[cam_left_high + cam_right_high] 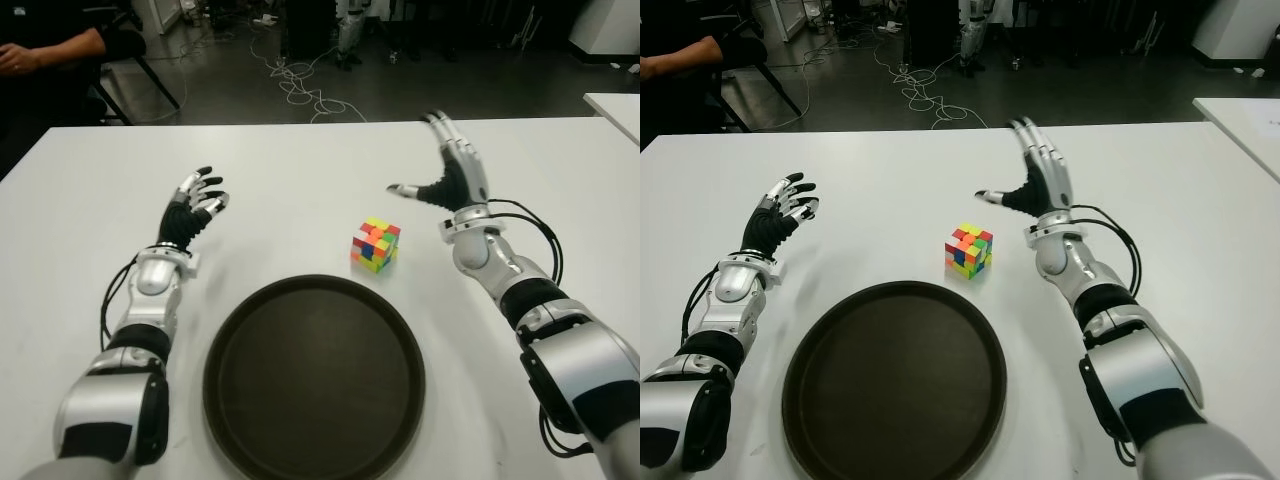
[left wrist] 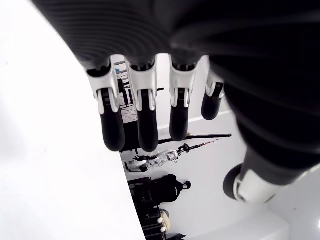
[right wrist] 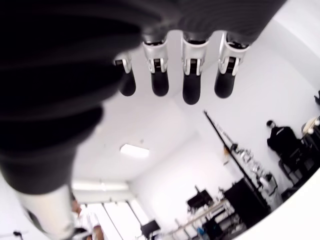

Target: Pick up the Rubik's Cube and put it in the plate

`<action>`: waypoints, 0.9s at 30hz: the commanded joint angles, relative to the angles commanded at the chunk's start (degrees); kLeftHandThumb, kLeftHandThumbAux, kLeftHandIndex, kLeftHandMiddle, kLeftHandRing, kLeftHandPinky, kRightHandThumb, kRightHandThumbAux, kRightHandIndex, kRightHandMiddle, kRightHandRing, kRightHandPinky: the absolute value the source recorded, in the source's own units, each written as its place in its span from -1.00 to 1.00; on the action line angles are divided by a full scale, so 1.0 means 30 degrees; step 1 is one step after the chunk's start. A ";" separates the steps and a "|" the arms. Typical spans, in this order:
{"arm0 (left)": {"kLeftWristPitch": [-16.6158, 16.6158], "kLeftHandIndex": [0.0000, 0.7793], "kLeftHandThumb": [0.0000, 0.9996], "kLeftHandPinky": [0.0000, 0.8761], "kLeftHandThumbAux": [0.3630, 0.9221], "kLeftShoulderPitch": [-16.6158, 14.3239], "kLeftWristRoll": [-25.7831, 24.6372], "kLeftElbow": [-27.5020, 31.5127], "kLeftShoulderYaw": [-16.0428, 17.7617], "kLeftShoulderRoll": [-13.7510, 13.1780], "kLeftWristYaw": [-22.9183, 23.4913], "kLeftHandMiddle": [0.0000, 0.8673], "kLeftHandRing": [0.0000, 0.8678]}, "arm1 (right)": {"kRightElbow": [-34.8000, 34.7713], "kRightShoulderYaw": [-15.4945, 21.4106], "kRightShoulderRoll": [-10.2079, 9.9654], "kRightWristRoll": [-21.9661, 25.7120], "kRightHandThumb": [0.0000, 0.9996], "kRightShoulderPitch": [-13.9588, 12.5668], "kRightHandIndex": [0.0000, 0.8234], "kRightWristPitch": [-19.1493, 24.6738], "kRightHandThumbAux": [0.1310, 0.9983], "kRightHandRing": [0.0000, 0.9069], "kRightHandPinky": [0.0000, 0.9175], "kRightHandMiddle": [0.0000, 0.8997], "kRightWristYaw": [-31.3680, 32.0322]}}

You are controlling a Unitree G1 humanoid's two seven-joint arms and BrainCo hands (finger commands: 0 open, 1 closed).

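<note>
Fingers on both hands are spread wide and hold nothing. Nearest lies the plate; just beyond its far right rim sits the cube, left of the right hand, which is nearer it than the left hand.

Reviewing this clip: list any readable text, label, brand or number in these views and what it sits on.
None can be read.
Rubik's Cube: coloured stickers only, no print.
Plate: plain dark surface, no mark.
Left robot hand and right robot hand, both open: no label visible.
Background room gear: too small to show any writing.
</note>
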State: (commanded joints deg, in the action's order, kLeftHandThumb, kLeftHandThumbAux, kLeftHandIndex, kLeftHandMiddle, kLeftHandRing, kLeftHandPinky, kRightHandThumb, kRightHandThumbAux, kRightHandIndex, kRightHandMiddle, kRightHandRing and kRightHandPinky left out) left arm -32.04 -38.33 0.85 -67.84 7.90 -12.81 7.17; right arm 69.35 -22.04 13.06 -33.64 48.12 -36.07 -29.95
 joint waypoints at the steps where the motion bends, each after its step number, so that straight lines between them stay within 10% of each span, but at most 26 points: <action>1: -0.0002 -0.71 -0.61 -0.39 0.04 0.0005 -0.0001 0.0007 0.0001 0.0002 -0.0012 -0.51 -0.47 | -0.0206 -0.0223 0.0045 -0.0106 -1.00 -0.0074 -0.88 -0.0213 0.36 -0.74 -0.70 -0.82 0.0451; 12: 0.0076 -0.70 -0.59 -0.35 0.07 -0.0004 0.0053 0.0006 -0.0006 0.0026 -0.0267 -0.49 -0.45 | -0.1126 -0.1243 0.0974 -0.0022 -1.00 0.0088 -0.82 -0.0959 0.21 -0.77 -0.79 -0.79 0.6978; 27: -0.0093 -0.70 -0.58 -0.37 0.06 -0.0042 -0.0045 -0.0074 0.0054 0.0011 -0.0013 -0.51 -0.47 | -0.1925 -0.1682 0.1318 -0.0637 -1.00 0.0268 -0.81 0.0700 0.17 -0.77 -0.76 -0.80 0.8840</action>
State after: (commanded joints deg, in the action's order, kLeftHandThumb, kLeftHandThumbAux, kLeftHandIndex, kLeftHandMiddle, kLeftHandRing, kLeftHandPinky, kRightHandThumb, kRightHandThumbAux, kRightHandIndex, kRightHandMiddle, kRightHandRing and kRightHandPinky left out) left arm -32.32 -38.46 0.71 -68.06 8.06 -12.78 7.13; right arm 63.58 -27.09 17.01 -35.56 48.92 -33.97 -3.43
